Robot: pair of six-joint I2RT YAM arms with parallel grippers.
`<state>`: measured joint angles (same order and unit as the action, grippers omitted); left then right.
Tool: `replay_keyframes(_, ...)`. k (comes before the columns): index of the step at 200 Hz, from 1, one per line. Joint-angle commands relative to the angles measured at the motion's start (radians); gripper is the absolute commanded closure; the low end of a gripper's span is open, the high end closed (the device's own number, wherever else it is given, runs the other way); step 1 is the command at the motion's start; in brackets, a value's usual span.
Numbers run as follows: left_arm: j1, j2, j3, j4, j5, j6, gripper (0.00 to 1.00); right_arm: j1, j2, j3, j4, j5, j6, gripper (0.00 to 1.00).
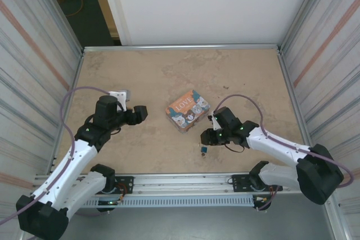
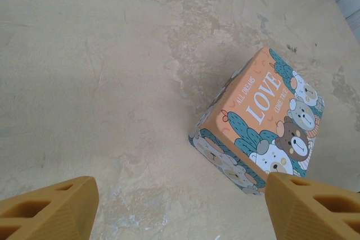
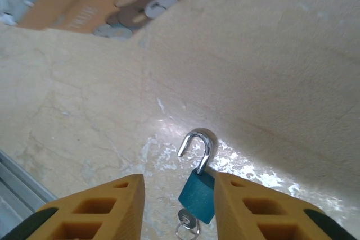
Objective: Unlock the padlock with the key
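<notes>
Orange fingers (image 3: 107, 206) of the right gripper (image 3: 180, 179) stand parted on either side of the teal padlock (image 3: 198, 195), which lies on the mottled beige table (image 3: 270, 71) with its shackle swung open and the key (image 3: 185, 220) inserted. Left gripper (image 2: 180, 182) spread wide near the tin (image 2: 264, 122). Ribbed metal walls (image 1: 34, 54) enclose the table.

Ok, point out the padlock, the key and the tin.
padlock (image 3: 198, 196): right wrist view, teal body.
key (image 3: 185, 218): right wrist view, round silver head.
tin (image 2: 264, 111): left wrist view, orange lid.
</notes>
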<state>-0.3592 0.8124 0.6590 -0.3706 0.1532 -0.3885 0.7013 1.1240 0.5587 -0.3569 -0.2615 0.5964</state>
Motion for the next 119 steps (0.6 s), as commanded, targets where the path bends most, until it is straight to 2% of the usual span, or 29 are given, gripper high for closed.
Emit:
replay_keyframes(1, 0.008, -0.032, -0.001, -0.007, -0.031, 0.013, 0.22, 0.005, -0.067, 0.037, -0.080, 0.054, -0.023, 0.60)
replay_keyframes(69, 0.020, -0.136, -0.016, -0.054, -0.128, 0.040, 0.11, -0.072, -0.282, 0.050, -0.148, 0.130, -0.037, 0.46)
replay_keyframes(95, 0.021, -0.176, -0.012, -0.097, -0.222, 0.043, 0.02, -0.120, -0.367, 0.050, -0.157, 0.188, -0.045, 0.37)
replay_keyframes(119, 0.021, -0.217, -0.015, -0.115, -0.302, 0.055, 0.01, -0.172, -0.442, 0.055, -0.161, 0.226, -0.068, 0.27)
